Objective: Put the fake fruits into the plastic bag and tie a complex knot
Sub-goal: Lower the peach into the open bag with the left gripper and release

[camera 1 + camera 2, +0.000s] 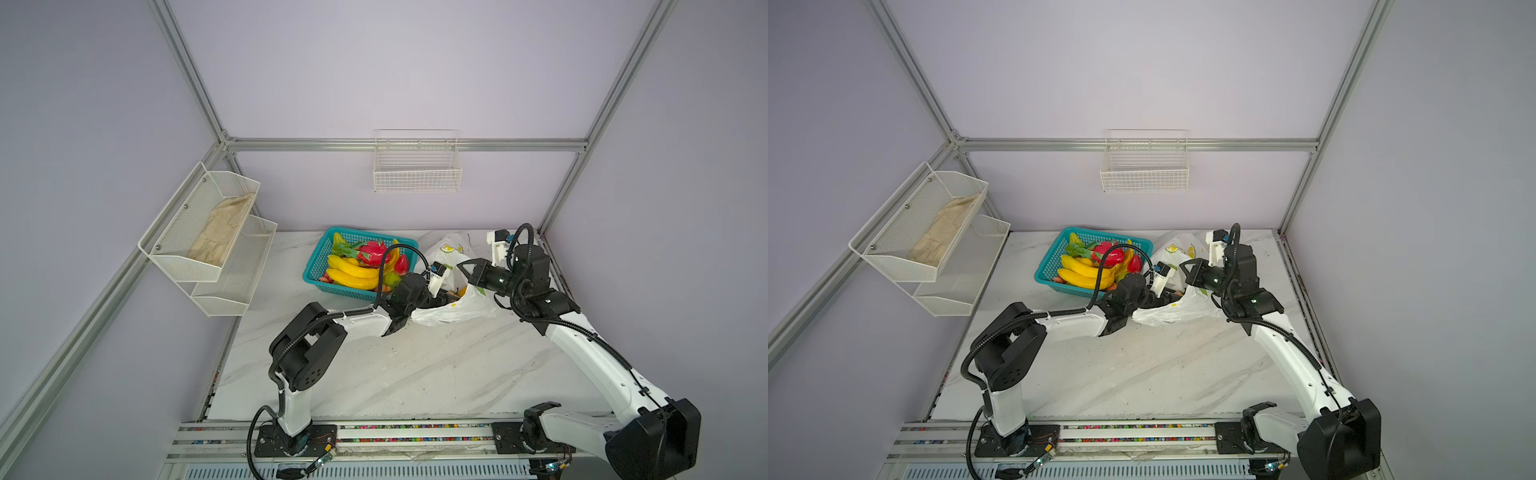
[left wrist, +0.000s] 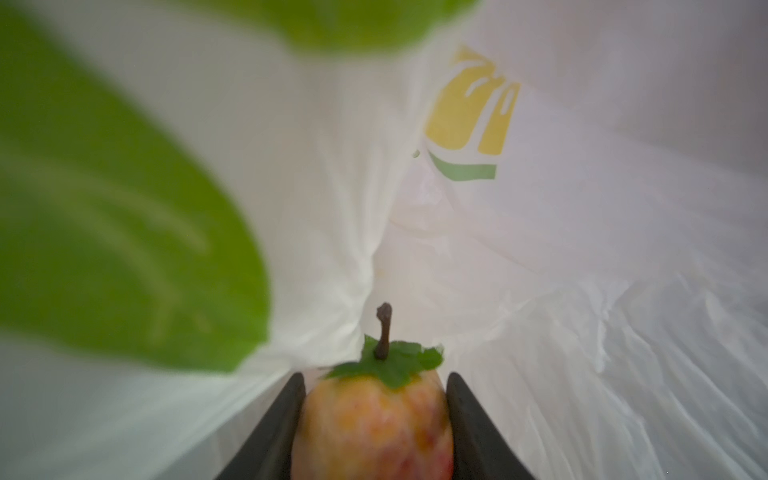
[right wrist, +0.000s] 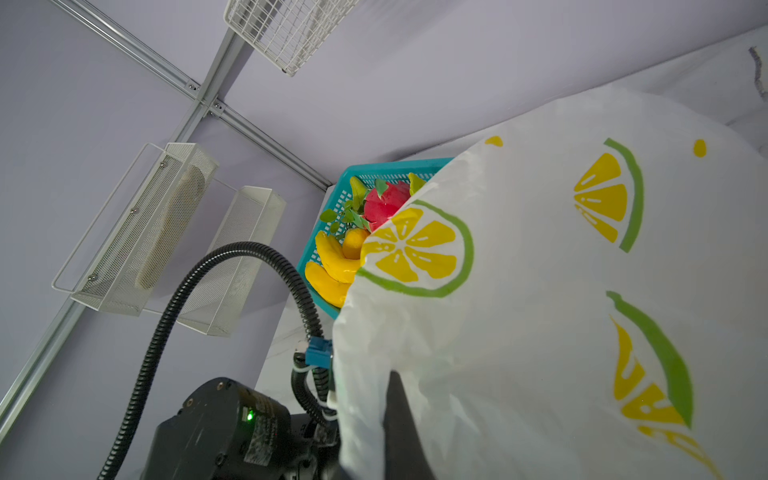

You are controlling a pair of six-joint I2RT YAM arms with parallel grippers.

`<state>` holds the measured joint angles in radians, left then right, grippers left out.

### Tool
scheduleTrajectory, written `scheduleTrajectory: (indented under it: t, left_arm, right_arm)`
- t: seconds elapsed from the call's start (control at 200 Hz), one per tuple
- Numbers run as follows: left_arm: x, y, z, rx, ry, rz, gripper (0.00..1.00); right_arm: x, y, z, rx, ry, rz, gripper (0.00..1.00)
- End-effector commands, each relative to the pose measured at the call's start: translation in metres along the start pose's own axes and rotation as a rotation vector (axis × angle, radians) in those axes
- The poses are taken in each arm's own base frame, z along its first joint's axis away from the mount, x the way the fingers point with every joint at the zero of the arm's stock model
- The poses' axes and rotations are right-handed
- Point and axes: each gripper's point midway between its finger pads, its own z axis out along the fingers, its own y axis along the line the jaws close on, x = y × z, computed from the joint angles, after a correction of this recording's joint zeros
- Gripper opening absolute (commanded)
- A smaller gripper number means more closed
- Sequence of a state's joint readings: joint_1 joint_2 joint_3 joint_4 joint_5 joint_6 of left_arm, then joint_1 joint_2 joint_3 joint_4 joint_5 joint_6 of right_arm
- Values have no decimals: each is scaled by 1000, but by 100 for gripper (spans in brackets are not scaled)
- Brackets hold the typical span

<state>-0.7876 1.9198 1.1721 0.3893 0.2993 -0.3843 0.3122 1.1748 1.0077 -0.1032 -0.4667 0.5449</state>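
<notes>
Our left claw (image 2: 374,384) is about half open and clamped on a small orange-pink fruit (image 2: 372,424), one finger on each flank. It is well inside the bag (image 2: 582,332), with white film ahead of it and on every side.

The fruit's long axis runs from base to stem, in line with the claw's fingers. The brown stem and green leaf collar point straight ahead of the claw, deeper into the bag. We judge that the coming release turns on this. The creased film sits just ahead of the stem, so once freed the fruit should go forward and come to rest on that film.

Our right claw (image 1: 462,268) is fully closed, pinching the bag's rim just above and beyond the left claw. That lifts the mouth open around the left wrist. In the right wrist view the film drapes over one of its fingers.

The remaining fruit, including the bananas (image 1: 353,274) and a dragon fruit (image 1: 374,251), lies in the basket (image 1: 318,253) on the bench (image 1: 415,374). It sits behind the left claw and off to its side, nearer the left arm than the right.
</notes>
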Motion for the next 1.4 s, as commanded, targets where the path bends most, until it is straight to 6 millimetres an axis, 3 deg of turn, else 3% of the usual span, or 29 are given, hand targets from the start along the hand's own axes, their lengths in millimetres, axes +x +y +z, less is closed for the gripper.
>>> scheduleTrajectory:
  t: [0.0,0.44,0.74,1.035,1.245,1.39]
  left_arm:
    - [-63,-25,4,55,-155,27,40]
    - [-49,-8,35,23,-144,-9,42]
    - [-48,-6,36,22,-151,-10,54]
    - [-54,-11,16,11,-171,18,73]
    - [-54,-20,-6,23,-167,45,74]
    - [-50,-27,-34,24,-149,83,74]
  right_arm:
    - [-1,-4,-4,33,1,-26,0]
    - [4,-12,9,38,24,-20,0]
    - [0,-17,11,63,11,-23,0]
    - [-5,-18,8,84,-13,-32,0]
    - [-7,-26,7,128,-27,-48,0]
    - [-12,-39,3,189,-43,-80,0]
